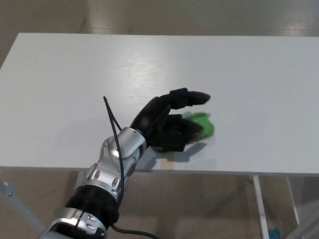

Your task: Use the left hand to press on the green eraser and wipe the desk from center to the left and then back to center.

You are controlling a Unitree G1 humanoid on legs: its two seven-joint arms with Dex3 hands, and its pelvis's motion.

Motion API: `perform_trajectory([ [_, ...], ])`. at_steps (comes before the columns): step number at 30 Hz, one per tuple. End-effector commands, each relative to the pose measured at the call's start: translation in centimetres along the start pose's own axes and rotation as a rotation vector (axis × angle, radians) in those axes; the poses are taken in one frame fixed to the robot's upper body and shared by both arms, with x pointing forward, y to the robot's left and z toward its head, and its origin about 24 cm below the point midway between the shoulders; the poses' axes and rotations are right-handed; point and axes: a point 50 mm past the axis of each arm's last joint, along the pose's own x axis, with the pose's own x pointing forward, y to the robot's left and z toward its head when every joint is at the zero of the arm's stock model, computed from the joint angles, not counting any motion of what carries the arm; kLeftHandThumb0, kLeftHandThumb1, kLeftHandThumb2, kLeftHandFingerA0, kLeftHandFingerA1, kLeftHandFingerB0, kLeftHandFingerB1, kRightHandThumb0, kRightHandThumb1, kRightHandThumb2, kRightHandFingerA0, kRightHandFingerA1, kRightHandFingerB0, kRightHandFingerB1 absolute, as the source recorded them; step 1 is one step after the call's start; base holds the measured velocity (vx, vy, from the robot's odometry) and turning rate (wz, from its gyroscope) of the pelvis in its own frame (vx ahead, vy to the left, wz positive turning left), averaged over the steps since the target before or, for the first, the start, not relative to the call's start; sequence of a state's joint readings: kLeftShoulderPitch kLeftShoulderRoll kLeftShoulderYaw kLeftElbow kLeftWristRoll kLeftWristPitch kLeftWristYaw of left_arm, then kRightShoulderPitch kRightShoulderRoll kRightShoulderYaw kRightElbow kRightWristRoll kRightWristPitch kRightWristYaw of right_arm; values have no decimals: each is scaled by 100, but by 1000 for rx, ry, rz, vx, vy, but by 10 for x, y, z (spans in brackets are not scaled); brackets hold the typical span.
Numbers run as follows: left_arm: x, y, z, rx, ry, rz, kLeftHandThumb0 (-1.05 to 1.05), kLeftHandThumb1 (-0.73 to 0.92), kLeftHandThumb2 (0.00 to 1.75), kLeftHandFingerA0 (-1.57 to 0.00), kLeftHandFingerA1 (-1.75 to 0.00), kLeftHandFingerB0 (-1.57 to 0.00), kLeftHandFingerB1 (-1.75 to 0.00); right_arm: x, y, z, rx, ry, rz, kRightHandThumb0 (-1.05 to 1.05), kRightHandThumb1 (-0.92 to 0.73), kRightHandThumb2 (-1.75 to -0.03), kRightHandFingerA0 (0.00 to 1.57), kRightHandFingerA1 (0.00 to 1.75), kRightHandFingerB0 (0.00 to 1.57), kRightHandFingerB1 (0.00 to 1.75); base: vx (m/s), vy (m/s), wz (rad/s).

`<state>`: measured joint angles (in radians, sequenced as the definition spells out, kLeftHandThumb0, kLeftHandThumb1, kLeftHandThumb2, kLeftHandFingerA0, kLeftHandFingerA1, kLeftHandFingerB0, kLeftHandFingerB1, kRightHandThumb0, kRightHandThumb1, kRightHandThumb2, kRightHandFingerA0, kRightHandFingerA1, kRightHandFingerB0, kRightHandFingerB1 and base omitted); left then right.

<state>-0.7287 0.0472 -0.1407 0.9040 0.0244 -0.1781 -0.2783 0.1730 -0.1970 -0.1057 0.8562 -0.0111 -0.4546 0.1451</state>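
from my seat at the controls i saw one white desk point(239, 64) filling most of the head view, its near edge running across the lower part of the picture, with tan floor point(199, 204) showing beyond and below it. there was one green eraser point(205, 124) on the desk, near the front edge and about the middle of the desk's width. only its right end showed; the rest was hidden under the left hand point(172, 123), which lay over it from the left. the hand's fingers were spread, not curled round anything: one finger point(192, 97) reached out above the eraser toward the far side, and the lower fingers and palm lay on top of the eraser, so the hand was pressing rather than gripping it. whether the palm bore down firmly i could not tell. a dark shadow sat just under the hand at the desk's front edge, and a scrap of tan tape point(168, 160) showed there, mostly covered. the silver forearm point(117, 159) came up from the lower left, with one black cable point(113, 130) looping over the wrist. one pale desk leg point(260, 206) stood below the desk at the right. i saw no containers. the right hand did not show anywhere.
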Motion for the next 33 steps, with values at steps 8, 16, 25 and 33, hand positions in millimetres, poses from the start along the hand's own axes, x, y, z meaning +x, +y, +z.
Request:
perform_trajectory([
  [8,-34,63,68,120,-237,-46,-83,50,86,0,0,-2,-21,-2,-2,-4,-18,24,-4,-36,-72,-62,71,56,61,41,0,0,0],
  [16,-97,66,109,198,-500,-106,-82,50,87,0,0,-4,-25,-4,-2,-8,-21,36,3,-36,-72,-62,71,56,61,41,0,0,0],
  [25,-191,54,103,249,-562,-215,-78,47,90,0,-10,0,-27,-12,-19,-6,32,9,-91,-38,-71,-62,71,54,60,40,0,0,0],
  [33,-256,58,72,125,-449,-223,-75,47,81,-8,-29,-5,-32,-11,-55,11,72,-22,-222,-41,-72,-63,69,50,56,38,0,0,0],
])
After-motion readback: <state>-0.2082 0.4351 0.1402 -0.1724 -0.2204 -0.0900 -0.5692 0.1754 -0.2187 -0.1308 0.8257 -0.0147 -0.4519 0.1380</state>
